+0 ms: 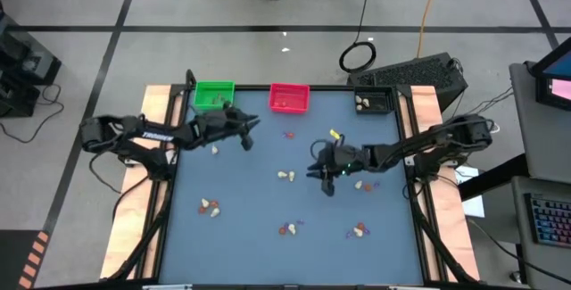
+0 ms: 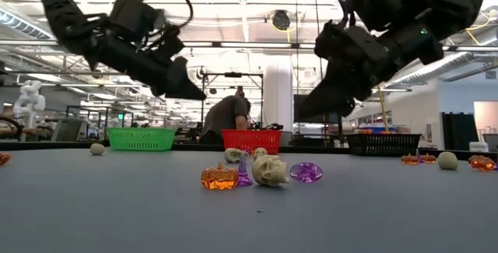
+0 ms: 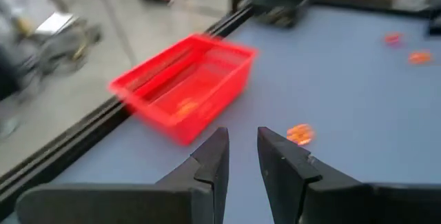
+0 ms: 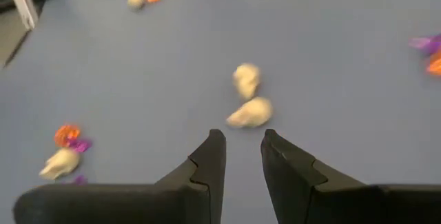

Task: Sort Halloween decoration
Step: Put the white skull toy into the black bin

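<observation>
The left gripper [image 1: 247, 136] hangs near the red tray [image 1: 289, 98], fingers slightly apart, empty. The right gripper [image 1: 321, 172] hangs beside two cream skulls [image 4: 248, 98], fingers slightly apart, empty.

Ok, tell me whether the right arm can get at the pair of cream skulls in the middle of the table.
Probably yes. The right gripper hangs just short of the two cream skulls, fingers parted and empty, with only bare table between them.
</observation>
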### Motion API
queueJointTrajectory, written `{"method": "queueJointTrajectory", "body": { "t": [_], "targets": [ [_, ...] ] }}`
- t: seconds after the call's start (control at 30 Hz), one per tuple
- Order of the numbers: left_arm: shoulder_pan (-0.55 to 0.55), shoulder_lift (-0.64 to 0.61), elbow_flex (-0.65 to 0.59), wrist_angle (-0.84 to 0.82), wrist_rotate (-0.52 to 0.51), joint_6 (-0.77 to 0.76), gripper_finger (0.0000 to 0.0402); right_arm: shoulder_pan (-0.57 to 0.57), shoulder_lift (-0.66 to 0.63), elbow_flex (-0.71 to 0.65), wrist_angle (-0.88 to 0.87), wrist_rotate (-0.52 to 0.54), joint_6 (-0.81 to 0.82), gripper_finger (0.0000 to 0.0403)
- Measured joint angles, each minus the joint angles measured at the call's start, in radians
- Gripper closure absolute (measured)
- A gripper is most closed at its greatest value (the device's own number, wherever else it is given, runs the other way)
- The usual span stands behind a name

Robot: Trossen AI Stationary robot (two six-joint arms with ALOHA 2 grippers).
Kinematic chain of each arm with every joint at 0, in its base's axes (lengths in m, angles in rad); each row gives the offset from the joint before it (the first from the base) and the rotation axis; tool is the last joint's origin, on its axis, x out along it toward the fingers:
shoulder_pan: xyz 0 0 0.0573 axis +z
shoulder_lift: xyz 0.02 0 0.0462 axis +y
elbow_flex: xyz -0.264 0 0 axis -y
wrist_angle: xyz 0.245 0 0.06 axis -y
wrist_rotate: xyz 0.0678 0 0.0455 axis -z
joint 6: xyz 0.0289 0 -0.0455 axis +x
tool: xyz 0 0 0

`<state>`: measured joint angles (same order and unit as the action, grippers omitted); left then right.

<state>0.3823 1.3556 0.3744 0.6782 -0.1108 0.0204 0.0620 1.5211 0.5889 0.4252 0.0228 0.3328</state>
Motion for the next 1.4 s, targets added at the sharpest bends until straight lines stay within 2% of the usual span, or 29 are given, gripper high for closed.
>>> {"method": "queueJointTrajectory", "body": {
  "t": [0.1,0.23,0.4,0.63,0.97,1.13,1.4],
  "targets": [
    [-0.028,0.0,-0.037,0.09,0.017,0.036,0.0317,0.056,0.023,0.061,-0.099,0.003,0.05,0.0314],
    [-0.045,0.0,-0.045,0.117,0.031,0.071,0.0317,0.117,0.033,0.192,-0.292,0.036,0.079,0.0309],
    [-0.054,0.0,-0.045,0.138,0.031,0.092,0.0317,0.195,0.075,0.364,-0.527,0.085,0.107,0.0277],
    [-0.063,0.0,-0.045,0.139,0.062,0.094,0.0317,0.296,0.268,0.603,-0.741,0.086,0.164,0.0226],
    [-0.085,0.0,-0.045,0.143,0.085,0.099,0.0317,0.379,0.51,0.934,-0.955,0.08,0.205,0.0221],
    [-0.084,0.0,-0.045,0.149,0.085,0.1,0.0317,0.384,0.568,1.002,-1.023,0.035,0.239,0.022],
    [-0.084,0.0,-0.045,0.153,0.085,0.118,0.0317,0.37,0.604,1.007,-1.01,0.026,0.27,0.0238]
  ]
}}
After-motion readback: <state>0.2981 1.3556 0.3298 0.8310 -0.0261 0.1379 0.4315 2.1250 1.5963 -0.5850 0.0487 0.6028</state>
